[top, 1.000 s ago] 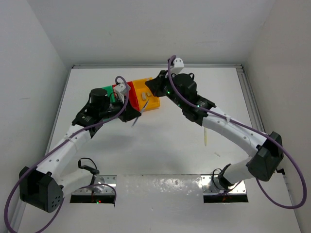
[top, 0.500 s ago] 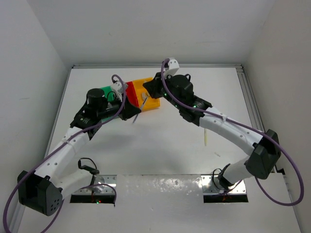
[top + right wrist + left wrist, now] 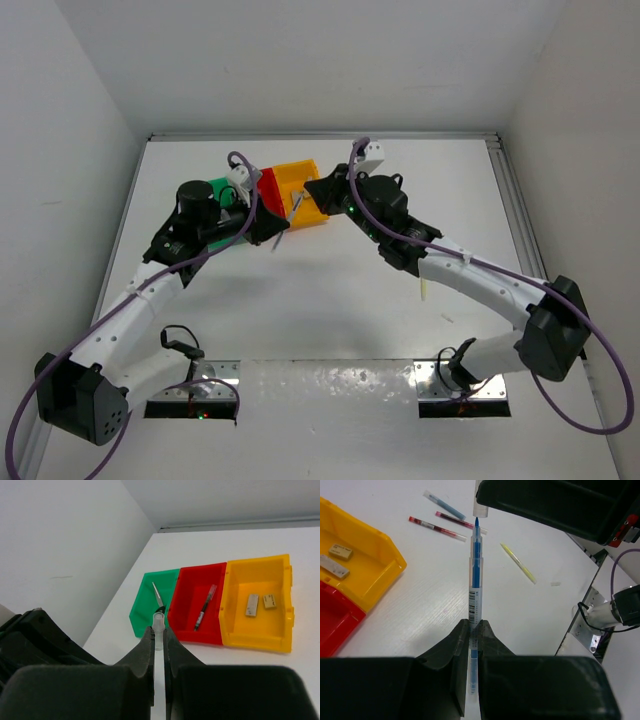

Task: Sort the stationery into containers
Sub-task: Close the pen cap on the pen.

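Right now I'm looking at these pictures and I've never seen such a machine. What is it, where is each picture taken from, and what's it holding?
These are two robot arms bolted to a table, each ending in a two-finger gripper. One picture looks down from above; the other two come from cameras on the wrists. The left gripper is shut on a blue pen. The right gripper pinches a small clear piece, perhaps a cap. Three joined bins sit ahead: the green bin holds scissors, the red bin a slim pen, the yellow bin two eraser blocks. Three more pens and a yellowish stick lie loose.
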Robot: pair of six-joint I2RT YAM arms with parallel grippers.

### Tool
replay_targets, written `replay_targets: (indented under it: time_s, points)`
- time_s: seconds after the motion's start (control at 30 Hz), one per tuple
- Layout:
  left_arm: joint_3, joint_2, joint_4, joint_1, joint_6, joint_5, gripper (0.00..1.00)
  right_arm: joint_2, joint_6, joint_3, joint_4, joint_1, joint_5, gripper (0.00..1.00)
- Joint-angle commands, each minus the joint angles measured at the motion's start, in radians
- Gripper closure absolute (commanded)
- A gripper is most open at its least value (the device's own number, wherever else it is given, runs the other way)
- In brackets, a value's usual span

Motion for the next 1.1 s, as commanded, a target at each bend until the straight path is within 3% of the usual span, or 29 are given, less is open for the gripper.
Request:
replay_targets:
  time_s: [0.0, 1.07]
  points:
    - [0.040, -0.009, 0.048, -0.010, 0.001, -0.008, 1.00, -0.045, 0.047, -0.014, 0.105, 0.003, 0.040, 1.00]
    - [0.060, -0.003, 0.065, -0.050, -0.031, -0.060, 1.00, -0.020, 0.091, -0.048, 0.134, -0.009, 0.058, 1.00]
